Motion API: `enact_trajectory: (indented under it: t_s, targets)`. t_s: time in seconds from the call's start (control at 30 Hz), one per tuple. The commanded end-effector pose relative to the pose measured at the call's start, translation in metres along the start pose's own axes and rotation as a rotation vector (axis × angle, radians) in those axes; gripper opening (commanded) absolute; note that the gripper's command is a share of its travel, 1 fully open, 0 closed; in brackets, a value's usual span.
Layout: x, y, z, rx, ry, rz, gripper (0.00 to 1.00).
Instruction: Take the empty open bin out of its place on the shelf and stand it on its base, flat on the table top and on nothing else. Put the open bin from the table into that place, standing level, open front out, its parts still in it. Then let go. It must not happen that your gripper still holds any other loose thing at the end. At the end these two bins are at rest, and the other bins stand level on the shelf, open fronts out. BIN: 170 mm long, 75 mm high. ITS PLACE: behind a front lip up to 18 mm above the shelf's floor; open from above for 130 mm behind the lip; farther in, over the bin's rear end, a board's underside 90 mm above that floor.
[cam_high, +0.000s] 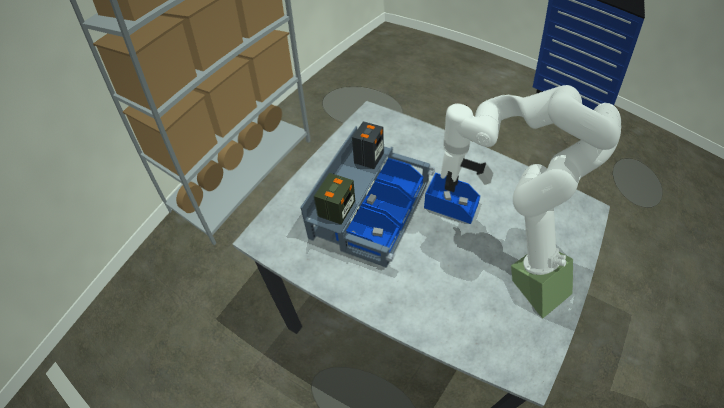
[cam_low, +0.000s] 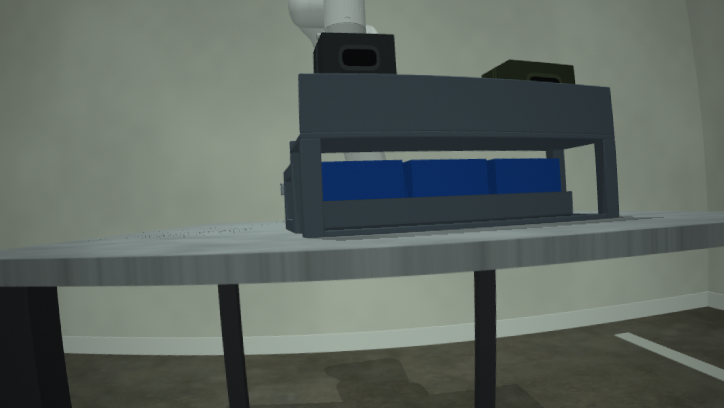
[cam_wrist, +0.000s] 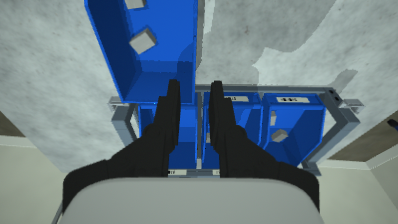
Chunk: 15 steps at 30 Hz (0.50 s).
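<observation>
The empty blue bin (cam_high: 401, 176) (cam_low: 362, 180) (cam_wrist: 187, 135) sits in the end place of the grey shelf (cam_high: 349, 173) (cam_low: 455, 106), beside two other blue bins. The loaded blue bin (cam_high: 445, 208) (cam_wrist: 165, 55) stands on the table in front of that end of the shelf, rear end toward it, with two grey parts inside. My gripper (cam_high: 450, 188) (cam_wrist: 195, 94) is partly open, pointing down at the loaded bin's rear end. One finger is on the inner side of a side wall, the other outside it, with gaps to the wall. Fingertip depth against the rim is hard to tell.
The middle bin (cam_high: 395, 198) and the other end bin (cam_high: 365, 229) (cam_wrist: 300, 117) on the shelf hold grey parts. A black case (cam_high: 368, 145) (cam_low: 354, 54) and a green case (cam_high: 334, 200) stand on the shelf's upper board. A low front rail (cam_wrist: 295, 89) runs along the shelf.
</observation>
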<state>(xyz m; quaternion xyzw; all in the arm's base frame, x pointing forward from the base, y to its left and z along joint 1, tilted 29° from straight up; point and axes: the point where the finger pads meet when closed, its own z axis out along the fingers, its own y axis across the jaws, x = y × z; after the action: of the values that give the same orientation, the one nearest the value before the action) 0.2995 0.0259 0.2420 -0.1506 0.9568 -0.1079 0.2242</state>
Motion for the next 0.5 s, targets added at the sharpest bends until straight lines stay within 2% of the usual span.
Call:
enact_trajectory:
  t_s: [0.0,0.47]
  targets:
    - [-0.001,0.0,0.007,0.0,-0.003,0.001,0.26]
    - [-0.001,-0.001,0.031,0.0,-0.003,0.001,0.26]
